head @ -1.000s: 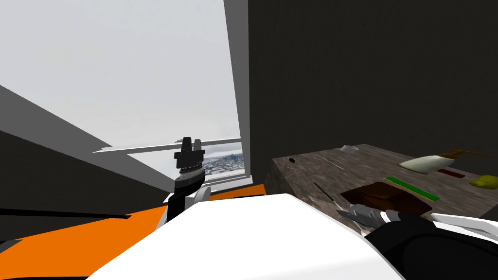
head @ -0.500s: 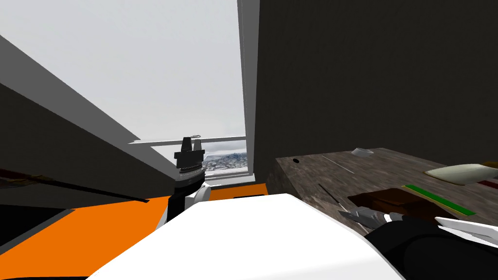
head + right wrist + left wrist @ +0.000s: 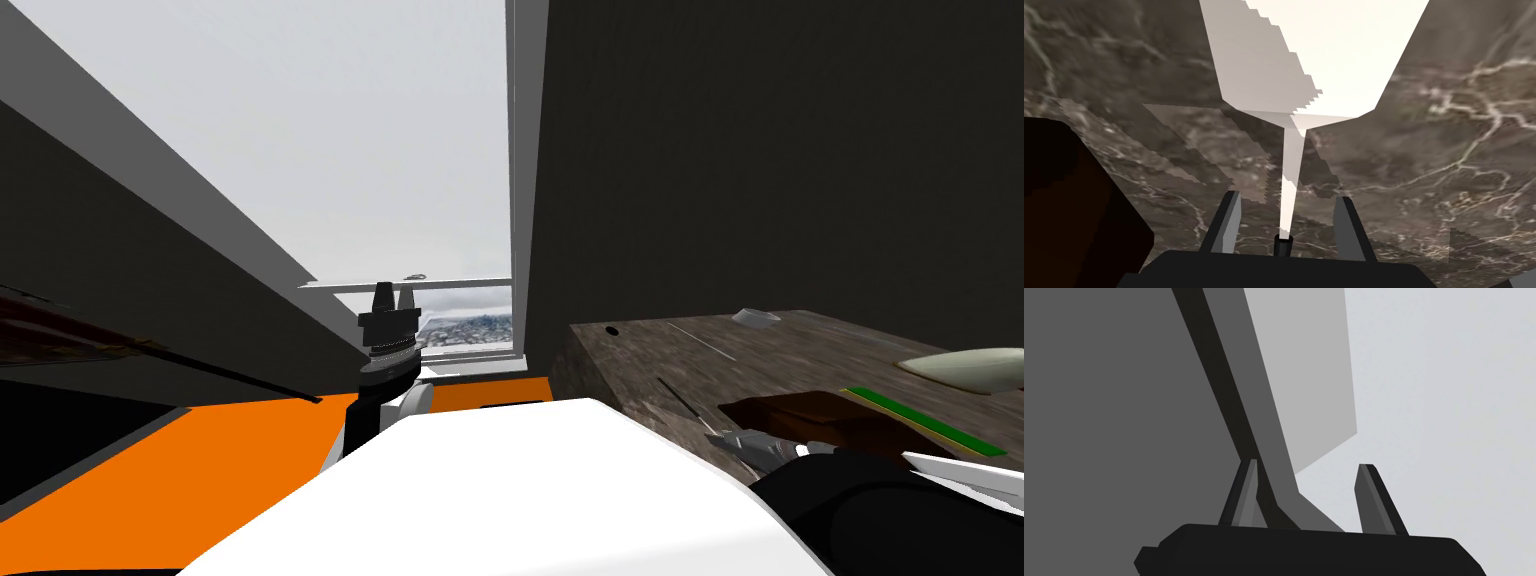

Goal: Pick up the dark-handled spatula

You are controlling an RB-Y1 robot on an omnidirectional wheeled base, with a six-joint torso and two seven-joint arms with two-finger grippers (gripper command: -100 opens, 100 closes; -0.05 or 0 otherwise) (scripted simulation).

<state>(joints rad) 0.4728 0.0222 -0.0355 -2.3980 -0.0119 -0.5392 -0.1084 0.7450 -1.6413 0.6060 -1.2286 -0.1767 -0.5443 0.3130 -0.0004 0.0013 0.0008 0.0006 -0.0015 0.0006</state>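
The spatula (image 3: 1314, 55) lies flat on a dark marbled counter (image 3: 1454, 150). It has a broad pale blade, a thin pale neck and a dark handle end that sits right at my right gripper's body. My right gripper (image 3: 1286, 197) is open low over the counter, one finger on each side of the neck, not pressing it. In the head view the spatula (image 3: 685, 405) is a thin dark line on the counter (image 3: 640, 350), ending at my right gripper (image 3: 715, 436). My left gripper (image 3: 393, 290) is held up in front of a window, open and empty (image 3: 1309, 464).
On the counter beside my right hand lies a dark brown board (image 3: 800, 412), then a green strip (image 3: 920, 420) and a pale rounded object (image 3: 975, 365). Farther back are a small grey dish (image 3: 755, 317) and a thin light rod (image 3: 700, 338). The orange floor (image 3: 250, 450) lies to the left.
The whole head view has shifted: the counter's things have slid right and the window has swung upright, so I have turned. Both grippers hold their places before my chest.
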